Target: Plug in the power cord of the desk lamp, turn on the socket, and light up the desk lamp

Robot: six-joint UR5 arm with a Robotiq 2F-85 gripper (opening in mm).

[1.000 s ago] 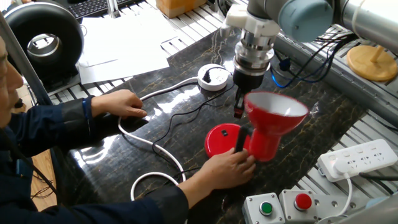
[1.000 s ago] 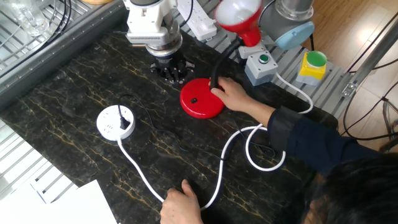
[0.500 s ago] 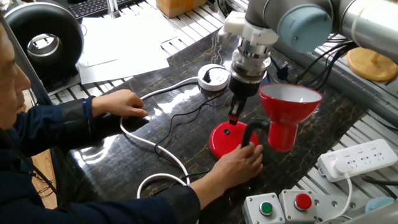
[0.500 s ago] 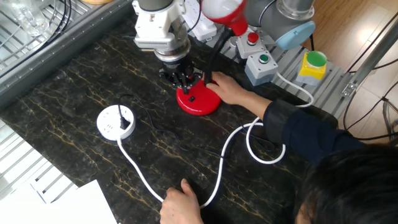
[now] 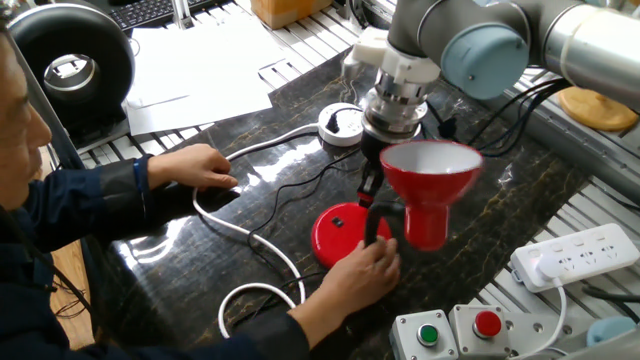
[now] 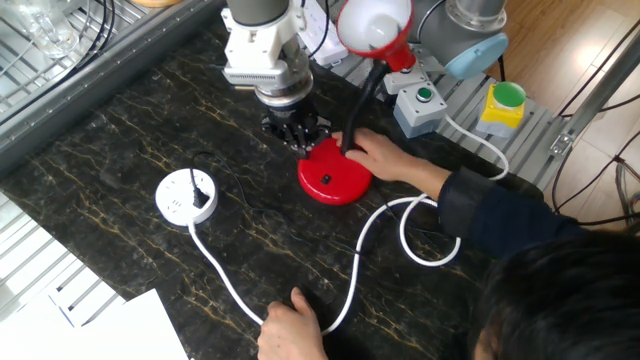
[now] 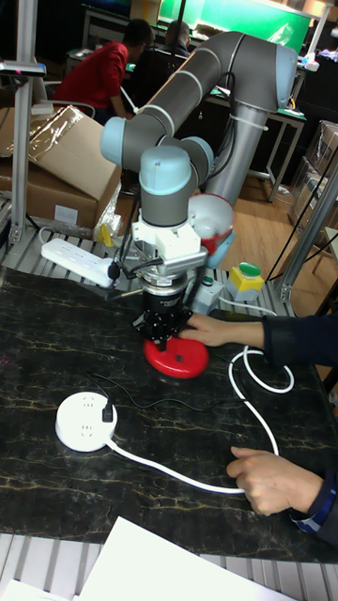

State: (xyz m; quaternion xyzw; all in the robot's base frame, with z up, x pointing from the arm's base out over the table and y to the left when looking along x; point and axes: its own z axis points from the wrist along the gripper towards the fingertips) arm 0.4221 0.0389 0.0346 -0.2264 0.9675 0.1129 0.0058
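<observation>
End effector (image 6: 300, 132): over desk lamp (image 6: 333, 178) base, likely for its switch; finger spread unclear.
Hand (image 6: 375, 157): beside it, moving the lamp by its neck.

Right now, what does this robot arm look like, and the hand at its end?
The arm is made of thick silver-grey tubes joined by rounded joints with pale blue caps. At its end sits a white boxy block, then a ribbed metal collar. Below that is the small black two-finger gripper. Dark cables trail behind the arm.
</observation>
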